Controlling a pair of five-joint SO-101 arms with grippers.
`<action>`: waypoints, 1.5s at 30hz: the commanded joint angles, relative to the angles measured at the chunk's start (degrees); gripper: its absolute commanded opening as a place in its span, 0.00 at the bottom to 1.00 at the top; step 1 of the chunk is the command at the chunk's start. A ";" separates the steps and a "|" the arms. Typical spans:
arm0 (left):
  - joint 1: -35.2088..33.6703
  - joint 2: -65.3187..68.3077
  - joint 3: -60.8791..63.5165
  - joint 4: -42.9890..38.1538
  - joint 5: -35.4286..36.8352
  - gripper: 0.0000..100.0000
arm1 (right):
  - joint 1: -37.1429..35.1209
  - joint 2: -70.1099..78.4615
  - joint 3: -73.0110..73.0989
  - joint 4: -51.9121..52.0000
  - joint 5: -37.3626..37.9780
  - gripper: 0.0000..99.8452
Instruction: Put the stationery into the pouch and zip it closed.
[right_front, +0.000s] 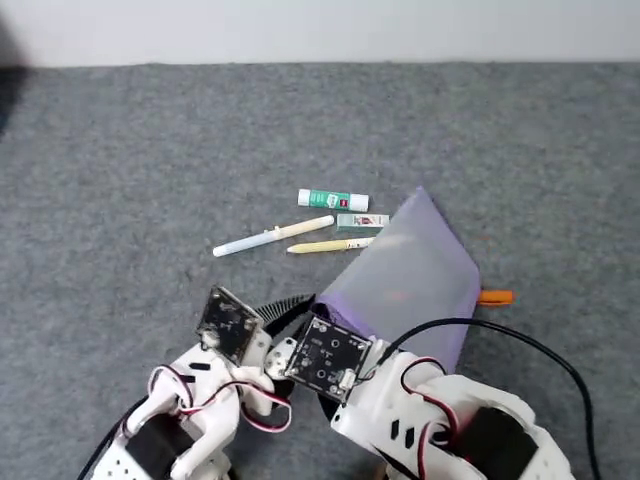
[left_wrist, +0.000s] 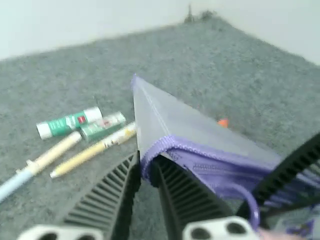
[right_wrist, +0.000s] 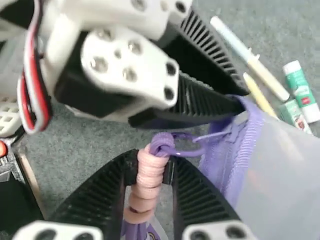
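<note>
A: How far is the task?
B: Hardly begun, I think. The pouch (right_front: 410, 275) is held up over the grey table (right_front: 120, 180). The left gripper (left_wrist: 145, 172) pinches its corner tight, and the right gripper (right_wrist: 149, 170) is clamped on the pink zip pull (right_wrist: 147, 185).
A: And the stationery?
B: All outside, just beside the pouch: pens (right_front: 270, 238), glue stick (right_front: 332, 200), a small packet (right_front: 362, 221).

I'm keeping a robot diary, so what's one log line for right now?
left hand: shut on pouch edge | right hand: shut on zipper pull | pens, glue stick: on carpet, outside pouch
</note>
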 joint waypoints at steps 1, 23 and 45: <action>-0.35 0.62 0.66 0.00 -0.26 0.01 | 1.89 -0.92 -0.53 1.54 -0.53 0.01; -14.42 0.26 -21.41 13.27 -0.26 0.01 | 18.51 -12.62 -0.35 5.49 10.11 0.01; -33.67 0.26 -35.03 36.75 -14.86 0.01 | 18.77 -13.93 21.19 -31.52 17.32 0.01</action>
